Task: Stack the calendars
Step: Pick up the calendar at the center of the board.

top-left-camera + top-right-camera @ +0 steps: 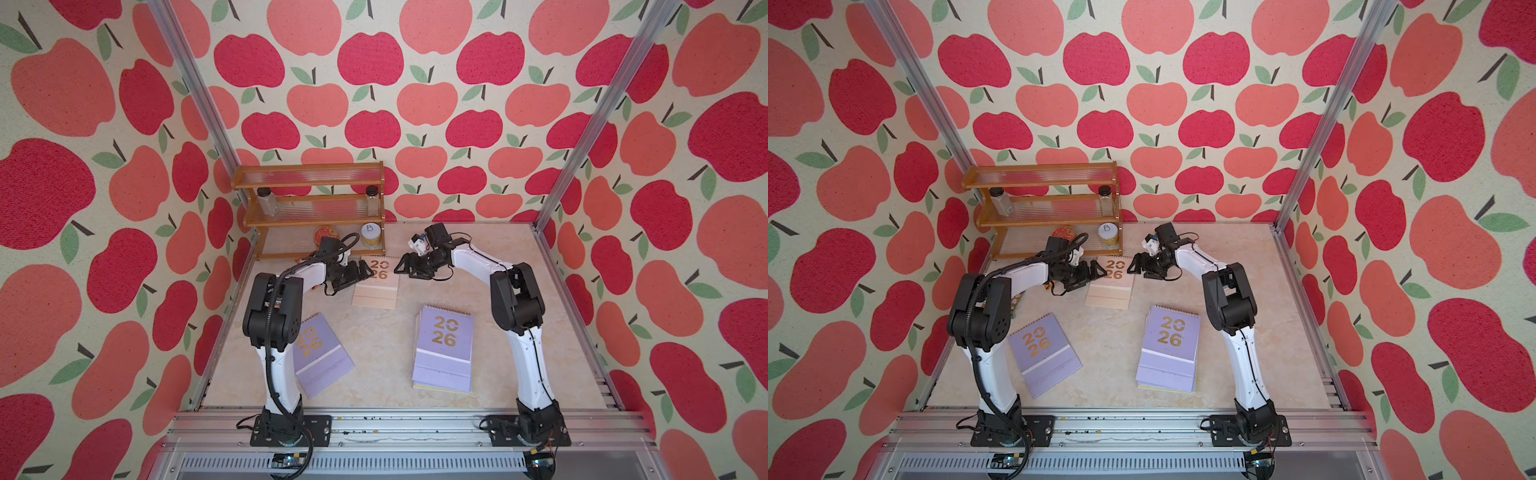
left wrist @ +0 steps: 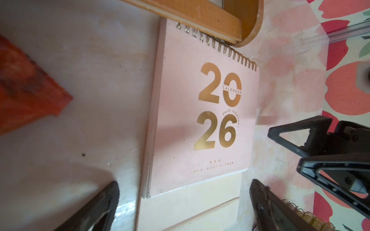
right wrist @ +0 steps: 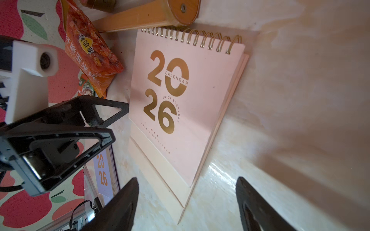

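One lilac calendar lies near left, the left gripper hangs wide and empty just left of the pink calendar by the far shelf, the right gripper parted and empty just right of it, and a lilac-topped stack sits near right.

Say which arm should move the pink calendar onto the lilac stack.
Probably right. The right end effector and left end effector, both open, flank the pink calendar alike, but the lilac stack lies on the right arm's side.
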Motion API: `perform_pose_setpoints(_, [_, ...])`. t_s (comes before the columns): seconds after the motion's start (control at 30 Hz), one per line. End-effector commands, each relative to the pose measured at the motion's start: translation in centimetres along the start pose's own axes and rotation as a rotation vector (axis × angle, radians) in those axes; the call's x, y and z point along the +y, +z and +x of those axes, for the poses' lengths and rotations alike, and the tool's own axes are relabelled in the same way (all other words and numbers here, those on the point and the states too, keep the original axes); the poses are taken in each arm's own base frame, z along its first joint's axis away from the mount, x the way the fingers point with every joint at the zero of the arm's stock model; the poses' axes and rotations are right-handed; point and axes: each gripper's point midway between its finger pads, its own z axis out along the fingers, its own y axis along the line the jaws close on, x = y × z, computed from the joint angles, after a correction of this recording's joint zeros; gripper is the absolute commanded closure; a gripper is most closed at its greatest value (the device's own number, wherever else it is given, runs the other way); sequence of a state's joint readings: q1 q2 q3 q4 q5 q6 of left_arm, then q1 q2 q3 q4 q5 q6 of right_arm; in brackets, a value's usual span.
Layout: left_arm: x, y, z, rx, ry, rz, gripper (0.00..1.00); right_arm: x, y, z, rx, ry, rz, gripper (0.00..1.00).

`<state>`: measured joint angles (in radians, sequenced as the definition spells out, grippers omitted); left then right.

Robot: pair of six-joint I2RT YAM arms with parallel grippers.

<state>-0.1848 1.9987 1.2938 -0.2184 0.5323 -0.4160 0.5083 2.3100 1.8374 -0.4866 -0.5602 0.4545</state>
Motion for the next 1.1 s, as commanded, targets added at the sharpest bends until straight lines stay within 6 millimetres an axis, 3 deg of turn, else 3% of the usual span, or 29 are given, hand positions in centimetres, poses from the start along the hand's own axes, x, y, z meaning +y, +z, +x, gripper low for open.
perform_pose_setpoints(0.0, [0.1,1.1,1.1,0.027,-0.031,0.036,0.01,0.3,1.4,0.5,0.035,0.017,-0.023,0.22])
perform_pose_setpoints(0.53, [-2.3,2.1,2.3,0.050,-0.014,0.182,0.00,1.1,4.4,2.6,0.104,0.005,-0.050,0.22])
perform_pose_setpoints(1.07, [-9.8,-2.7,1.3,-0.003,0.069,0.377,0.00,0.7,4.8,3.8,0.125,0.023,-0.063,0.22])
